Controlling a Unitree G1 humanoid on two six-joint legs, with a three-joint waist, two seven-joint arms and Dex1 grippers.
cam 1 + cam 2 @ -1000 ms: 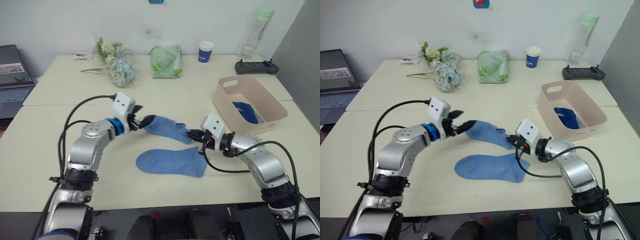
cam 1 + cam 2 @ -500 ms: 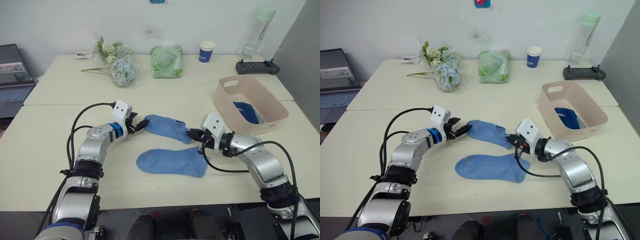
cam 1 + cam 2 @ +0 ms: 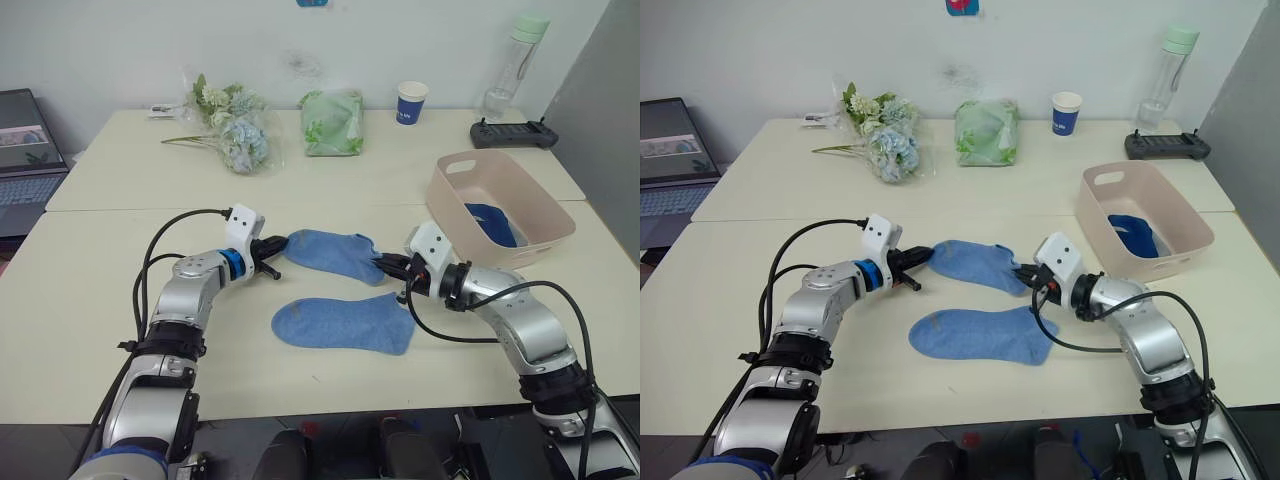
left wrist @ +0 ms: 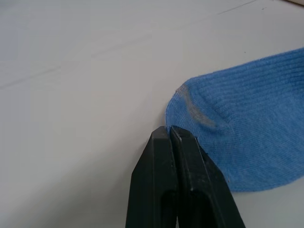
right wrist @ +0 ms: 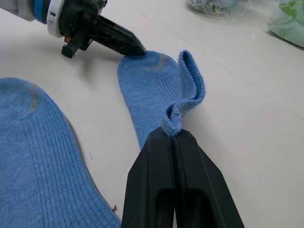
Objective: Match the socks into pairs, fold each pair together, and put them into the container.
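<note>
Two light blue socks lie mid-table. The far sock (image 3: 330,253) stretches between my grippers. My left gripper (image 3: 277,246) is shut at the very edge of its toe (image 4: 190,107), with the tips low on the table. My right gripper (image 3: 385,265) is shut on that sock's bunched cuff (image 5: 183,102). The near sock (image 3: 345,322) lies flat just in front, untouched. The pale pink container (image 3: 455,200) stands to the right, with a dark blue sock (image 3: 490,222) inside.
Along the table's far side are a flower bunch (image 3: 235,135), a green bag (image 3: 333,122), a blue paper cup (image 3: 411,102), a bottle (image 3: 510,65) and a black controller (image 3: 513,133). A laptop (image 3: 25,150) sits at the far left.
My left gripper came down toward the table and went from open to shut at the sock's toe. The sock's toe end lies about as it did before. The right gripper held still.
</note>
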